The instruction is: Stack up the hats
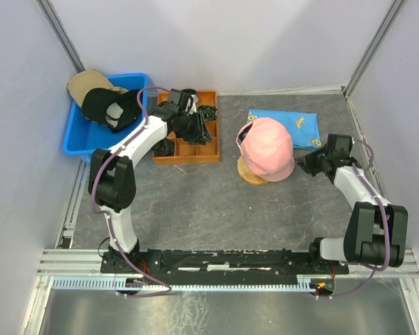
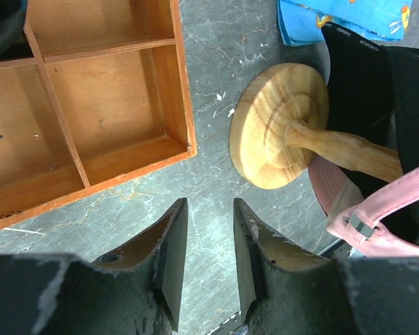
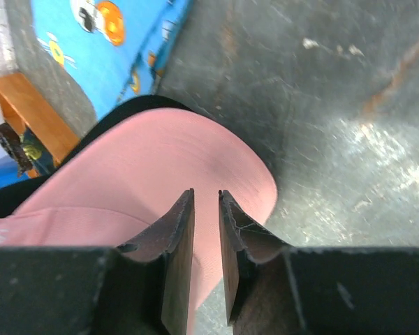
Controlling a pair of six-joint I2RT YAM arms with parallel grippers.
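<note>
Two hats are stacked and two are left to bring over. At centre right of the top view the pink hat [image 1: 269, 148] sits on the wooden stand [image 2: 276, 125]. The wrist views show a black hat [image 2: 356, 91] beneath it. The other two lie in the blue bin [image 1: 77, 138] at upper left: a second black hat [image 1: 101, 105] with the tan hat [image 1: 87, 82] behind it.

The left hand [image 2: 208, 206] hangs over the right part of the wooden tray [image 1: 185, 160], its fingers apart with nothing between them. The right hand [image 3: 206, 195] is at the right edge of the pink hat and points at the brim. Its fingers stand narrowly apart and nothing looks pinched between them.

I judge the step in hand to be the fetch of the third hat. The next move probably calls for the left hand to swing to the upper left, take the black hat in the bin by brim or crown, and carry it to the stand. The right hand could steady the stack meanwhile (fabric crowns slump, so a firm pinch would help).

Counted:
- hats, four: two black, one pink, one tan
- stand, one
- bin, one
- tray, one
- blue cartoon cloth [image 1: 286, 125], one, at upper right
</note>
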